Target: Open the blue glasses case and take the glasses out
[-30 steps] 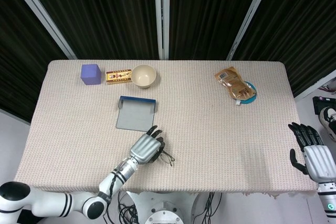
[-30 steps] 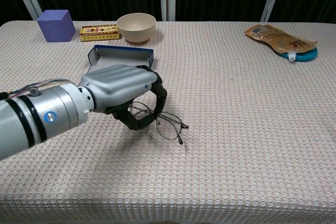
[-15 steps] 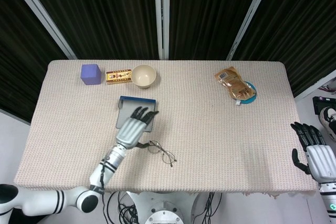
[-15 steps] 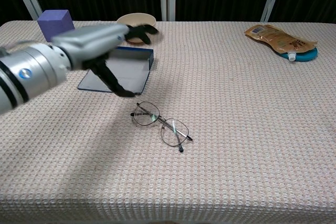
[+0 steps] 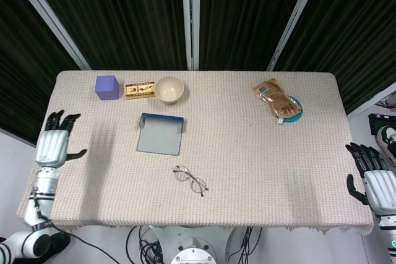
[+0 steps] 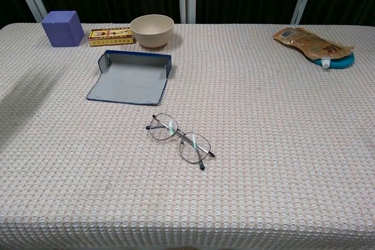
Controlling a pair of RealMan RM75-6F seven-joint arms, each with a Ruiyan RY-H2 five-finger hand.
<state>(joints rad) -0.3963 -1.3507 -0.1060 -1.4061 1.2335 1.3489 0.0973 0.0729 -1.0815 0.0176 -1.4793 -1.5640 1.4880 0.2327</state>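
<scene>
The blue glasses case (image 5: 161, 135) (image 6: 131, 78) lies open and flat on the cloth, its grey lining up. The wire-framed glasses (image 5: 190, 180) (image 6: 179, 139) lie on the table just in front of it, nearer the front edge, touched by nothing. My left hand (image 5: 55, 145) is at the table's left edge, fingers spread and empty, far from both. My right hand (image 5: 372, 174) hangs off the table's right front corner, fingers apart and empty. Neither hand shows in the chest view.
Along the back left stand a purple cube (image 5: 107, 87) (image 6: 62, 28), a small yellow-red box (image 5: 140, 89) (image 6: 111, 36) and a cream bowl (image 5: 169, 89) (image 6: 152, 30). A brown pouch (image 5: 275, 99) (image 6: 312, 41) lies on a blue lid at the back right.
My left hand let go of the glasses, rose over the case, then drew back to the table's left edge. The glasses stay where they were set. The right hand barely moved.
</scene>
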